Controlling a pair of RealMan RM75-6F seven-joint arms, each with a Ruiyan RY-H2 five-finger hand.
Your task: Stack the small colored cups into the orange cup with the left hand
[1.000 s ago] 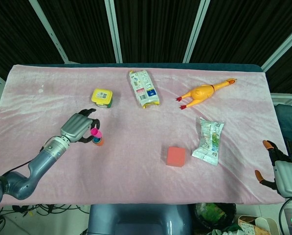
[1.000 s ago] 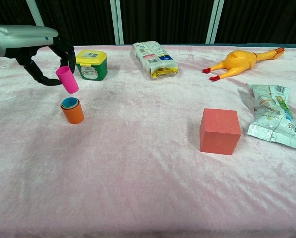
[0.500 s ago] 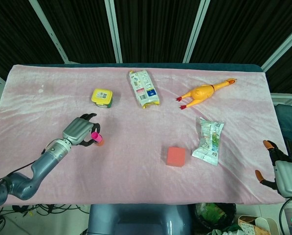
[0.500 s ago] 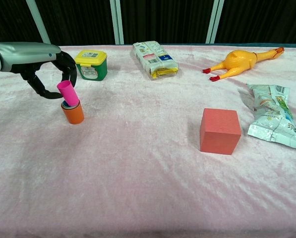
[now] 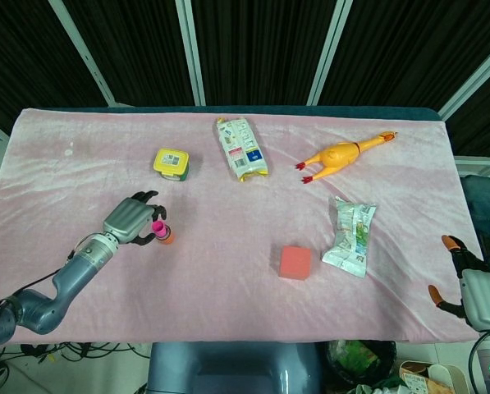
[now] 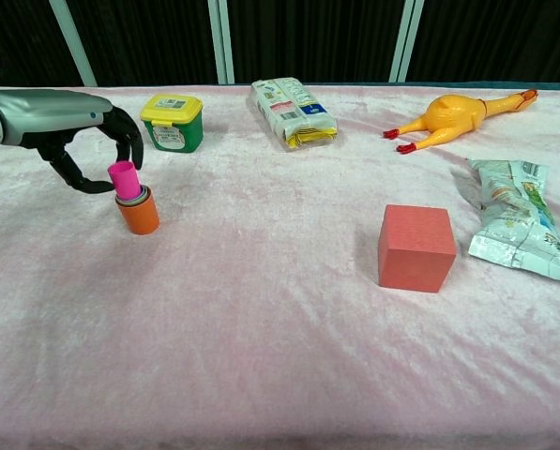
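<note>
The orange cup [image 6: 140, 215] stands upright on the pink cloth at the left, with a blue cup nested in it. A pink cup [image 6: 125, 179] stands upright in that stack, its upper half sticking out; in the head view the pink cup [image 5: 157, 226] shows on top of the orange cup [image 5: 168, 238]. My left hand [image 6: 84, 141] curves around the pink cup from the left, thumb low at its side and a finger at its rim, still pinching it. The left hand [image 5: 130, 219] lies just left of the stack. My right hand [image 5: 468, 283] rests at the table's right edge, fingers apart, holding nothing.
A yellow-lidded green tub [image 6: 173, 122] stands just behind the stack. A snack packet [image 6: 292, 111] and a rubber chicken [image 6: 456, 113] lie at the back. A red block [image 6: 416, 247] and a crumpled packet [image 6: 519, 230] lie to the right.
The left hand brought the tilted pink cup down from above the orange cup, and it now stands upright and deeper in the stack. The right hand has not moved.
</note>
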